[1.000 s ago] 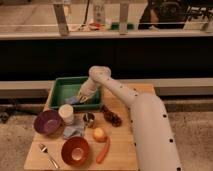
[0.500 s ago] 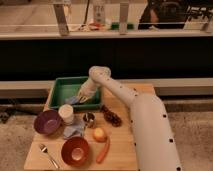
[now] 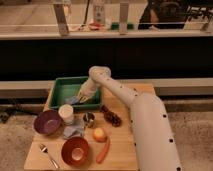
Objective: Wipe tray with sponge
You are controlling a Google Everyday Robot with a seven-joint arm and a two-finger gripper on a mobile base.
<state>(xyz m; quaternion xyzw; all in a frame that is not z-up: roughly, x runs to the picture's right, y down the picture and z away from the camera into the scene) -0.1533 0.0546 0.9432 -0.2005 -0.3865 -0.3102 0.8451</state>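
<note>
The green tray sits at the back left of the wooden table. My white arm reaches from the lower right over its right half, and the gripper hangs low over the tray's front right part. A small light-blue sponge shows at the gripper's tip near the tray's front wall. The gripper hides part of it, so whether it is held cannot be made out.
In front of the tray stand a white cup, a small metal cup, a purple bowl, a blue-grey cloth, dark grapes, an orange fruit, a carrot, a red-brown bowl and a fork.
</note>
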